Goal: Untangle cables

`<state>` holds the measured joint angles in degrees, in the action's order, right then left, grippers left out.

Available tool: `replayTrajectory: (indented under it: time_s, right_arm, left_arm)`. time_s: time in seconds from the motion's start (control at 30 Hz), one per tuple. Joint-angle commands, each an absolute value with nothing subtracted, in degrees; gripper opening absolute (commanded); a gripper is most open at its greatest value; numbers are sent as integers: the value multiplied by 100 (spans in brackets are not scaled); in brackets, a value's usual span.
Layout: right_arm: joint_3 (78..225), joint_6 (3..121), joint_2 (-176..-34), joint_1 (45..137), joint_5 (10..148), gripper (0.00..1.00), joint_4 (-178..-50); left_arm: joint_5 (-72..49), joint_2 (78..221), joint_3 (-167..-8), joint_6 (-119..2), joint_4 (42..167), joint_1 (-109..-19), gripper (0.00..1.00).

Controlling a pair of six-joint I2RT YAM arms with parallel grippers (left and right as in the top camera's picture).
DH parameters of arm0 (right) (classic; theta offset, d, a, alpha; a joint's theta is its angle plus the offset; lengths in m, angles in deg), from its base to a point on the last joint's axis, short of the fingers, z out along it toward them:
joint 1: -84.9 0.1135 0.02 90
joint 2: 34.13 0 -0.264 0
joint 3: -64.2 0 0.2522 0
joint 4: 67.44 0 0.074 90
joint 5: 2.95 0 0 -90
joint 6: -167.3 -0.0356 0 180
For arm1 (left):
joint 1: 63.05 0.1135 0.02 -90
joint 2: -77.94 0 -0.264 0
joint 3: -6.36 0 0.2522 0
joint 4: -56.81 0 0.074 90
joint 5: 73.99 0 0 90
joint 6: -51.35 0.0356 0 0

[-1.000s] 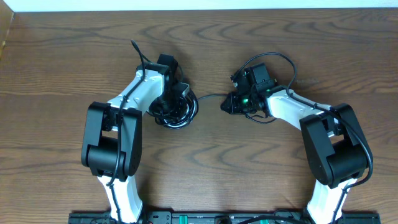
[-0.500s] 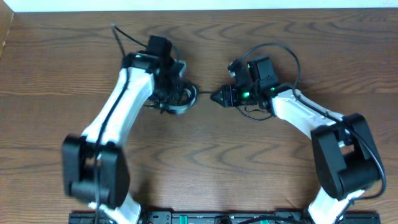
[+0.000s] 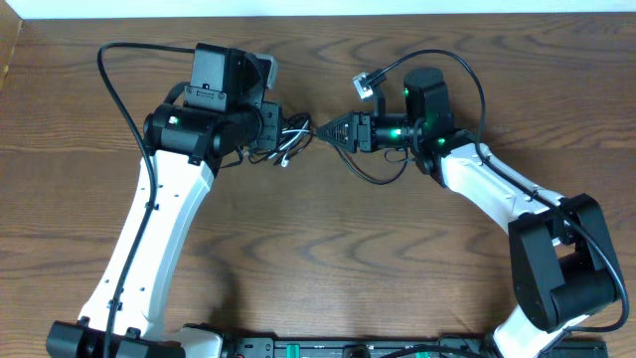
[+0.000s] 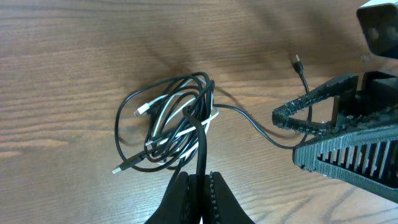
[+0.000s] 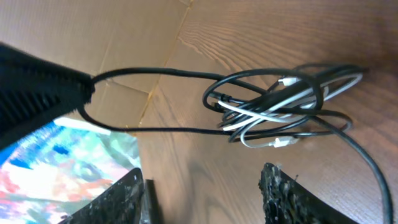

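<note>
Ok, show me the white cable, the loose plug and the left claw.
white cable [image 4: 142, 110], left wrist view, its plug end
loose plug [image 4: 297, 61], left wrist view, plug body
left claw [image 4: 199, 180], left wrist view, between its fingertips

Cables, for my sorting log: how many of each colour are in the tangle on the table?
Black cables: 2
White cable: 1
Total: 3
</note>
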<state>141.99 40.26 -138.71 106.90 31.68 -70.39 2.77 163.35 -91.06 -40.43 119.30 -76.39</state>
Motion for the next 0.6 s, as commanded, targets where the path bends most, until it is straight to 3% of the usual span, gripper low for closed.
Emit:
replayTrajectory:
  time_s: [0.0,0.27,0.57]
  right_arm:
    - [14247,3364,-13818,10707,3328,59,-7024]
    - [14245,3366,-13818,10889,3583,61,-7041]
    - [14245,3364,-13818,10878,3706,61,-7046]
  left_arm:
    - [295,16335,-9196,-4395,11924,-7630,7]
    - [295,16219,-9198,-4445,11668,-7630,8]
    - [301,14986,-9198,-4498,10706,-7630,7]
